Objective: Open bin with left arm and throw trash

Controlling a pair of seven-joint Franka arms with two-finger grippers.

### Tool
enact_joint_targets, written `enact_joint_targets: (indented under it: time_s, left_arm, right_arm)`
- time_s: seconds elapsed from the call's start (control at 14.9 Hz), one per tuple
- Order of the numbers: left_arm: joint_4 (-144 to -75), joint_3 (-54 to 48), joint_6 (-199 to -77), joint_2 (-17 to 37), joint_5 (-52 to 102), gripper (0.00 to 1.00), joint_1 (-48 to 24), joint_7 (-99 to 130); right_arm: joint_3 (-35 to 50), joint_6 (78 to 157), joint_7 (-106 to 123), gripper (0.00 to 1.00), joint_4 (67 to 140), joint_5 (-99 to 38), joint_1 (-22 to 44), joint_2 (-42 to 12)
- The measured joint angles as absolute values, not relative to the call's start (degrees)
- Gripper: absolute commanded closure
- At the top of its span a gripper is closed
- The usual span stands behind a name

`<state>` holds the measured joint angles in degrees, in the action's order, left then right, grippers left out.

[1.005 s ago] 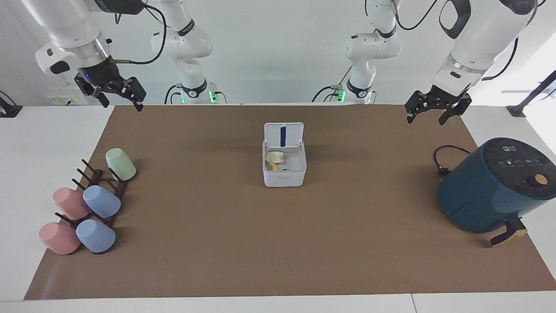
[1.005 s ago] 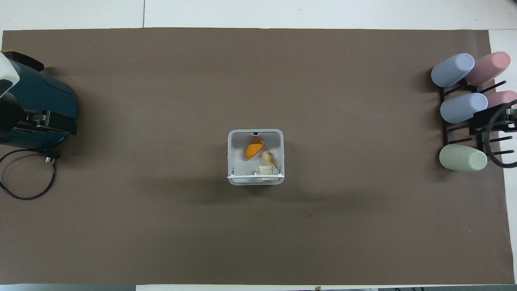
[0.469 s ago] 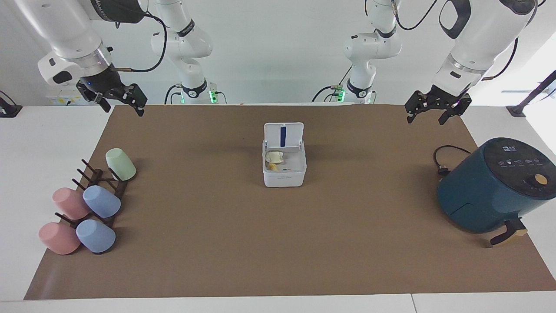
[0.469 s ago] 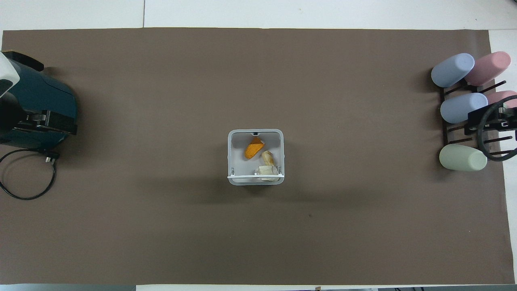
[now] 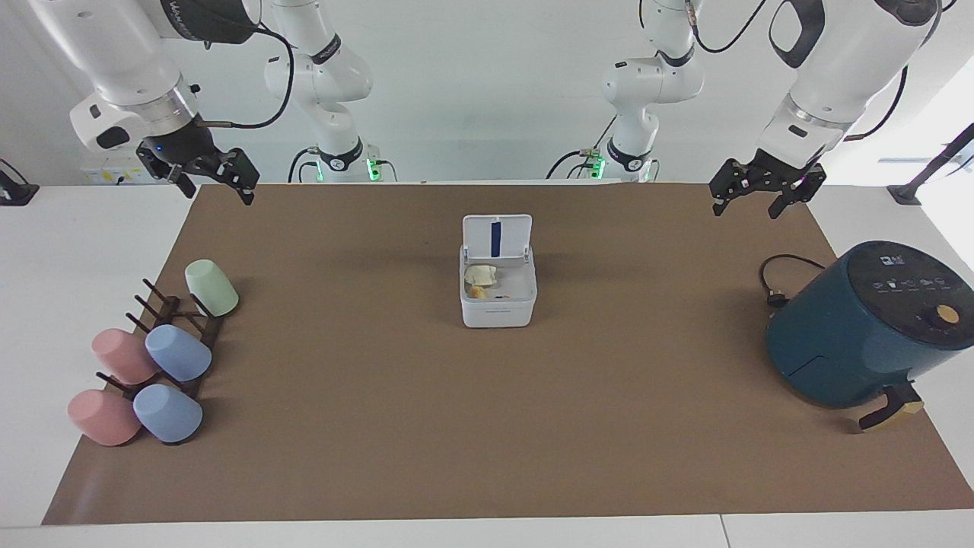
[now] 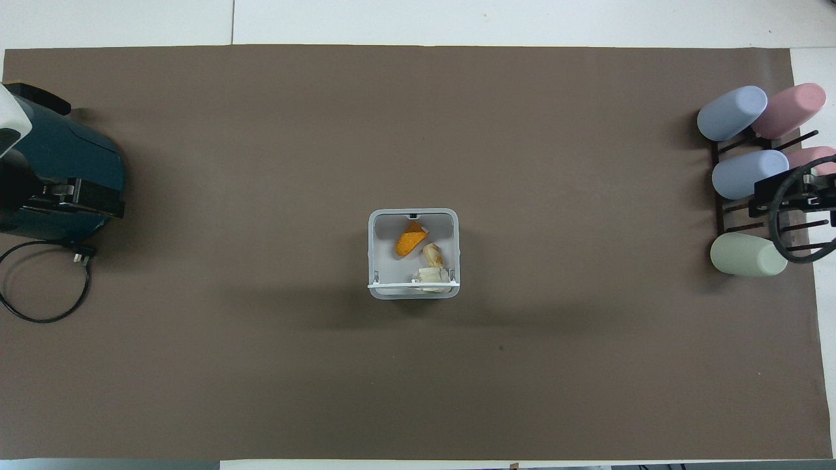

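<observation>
The white bin (image 5: 498, 308) stands in the middle of the brown mat with its lid (image 5: 497, 237) raised upright, blue stripe showing. In the overhead view, inside the bin (image 6: 373, 254), lie an orange chunk (image 6: 409, 240), a pale yellow lump (image 6: 433, 253) and an off-white paper wad (image 6: 431, 277). My left gripper (image 5: 746, 207) hangs open and empty over the mat's edge at the left arm's end, well apart from the bin. My right gripper (image 5: 218, 190) hangs open and empty over the cup rack at the right arm's end.
A dark teal air fryer (image 5: 867, 327) with a black cable (image 5: 776, 285) stands at the left arm's end. A dark rack (image 5: 179, 320) holding several pastel cups (image 5: 179, 354) stands at the right arm's end, under the right gripper in the overhead view (image 6: 797, 196).
The right gripper has shifted slightly over the cup rack. The left arm, the bin and the trash have not moved.
</observation>
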<state>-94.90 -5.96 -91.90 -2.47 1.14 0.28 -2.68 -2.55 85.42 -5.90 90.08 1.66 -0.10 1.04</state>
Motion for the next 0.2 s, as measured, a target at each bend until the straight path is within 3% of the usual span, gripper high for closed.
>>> enact_joint_targets:
  time_s: [0.2]
  left_arm:
    - [-94.90,-5.96,-91.90,-2.47,1.14,0.00,0.28,-2.68]
  right_arm:
    - [-1.08,85.85,-5.86,0.00,90.08,1.90,-0.08,1.07]
